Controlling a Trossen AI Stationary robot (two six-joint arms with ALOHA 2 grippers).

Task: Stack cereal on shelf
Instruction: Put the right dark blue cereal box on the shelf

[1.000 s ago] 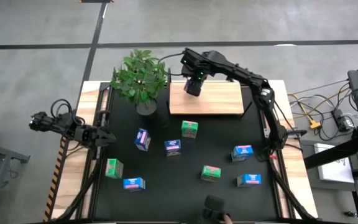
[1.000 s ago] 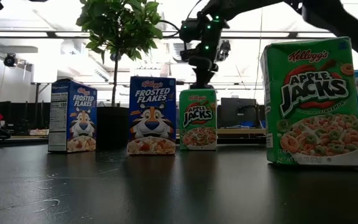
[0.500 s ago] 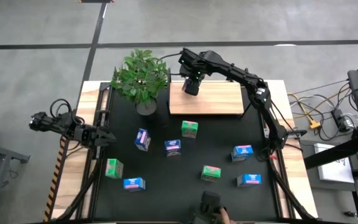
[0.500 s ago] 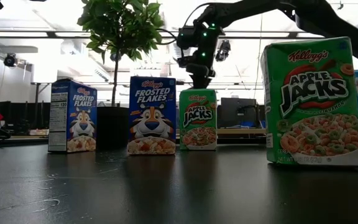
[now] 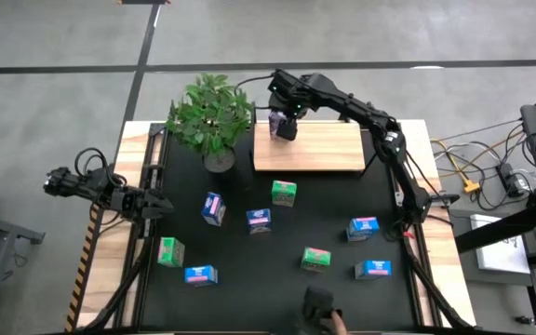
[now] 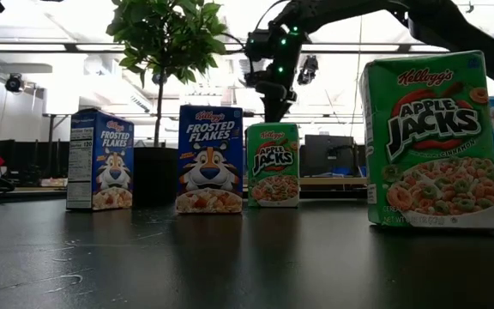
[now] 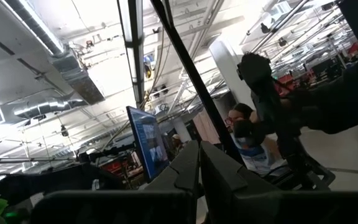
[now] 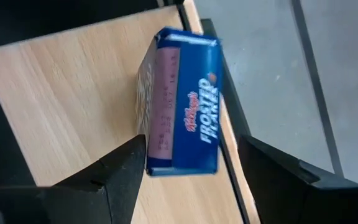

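A dark blue Frosted Flakes box (image 8: 185, 99) stands on the far left corner of the light wood shelf (image 5: 319, 149); it also shows in the high view (image 5: 274, 121). My right gripper (image 8: 188, 165) hangs just above it, open, with one finger on either side of the box; I see no contact. It also shows in the low view (image 6: 273, 94). My left gripper (image 5: 159, 205) waits at the table's left edge, fingers shut (image 7: 199, 171). Several more boxes stand on the black mat.
On the mat stand dark blue boxes (image 5: 213, 207) (image 5: 259, 220), green boxes (image 5: 284, 193) (image 5: 315, 259) (image 5: 168, 251) and light blue boxes (image 5: 364, 228) (image 5: 372, 269) (image 5: 200, 274). A potted plant (image 5: 210, 116) stands left of the shelf. A hand with a dark object (image 5: 319, 307) is at the near edge.
My right gripper has come down a little over the shelf's far left corner and drifted slightly toward the far edge. The dark blue box, hidden under it before, now shows beside it in the high view, standing on the shelf.
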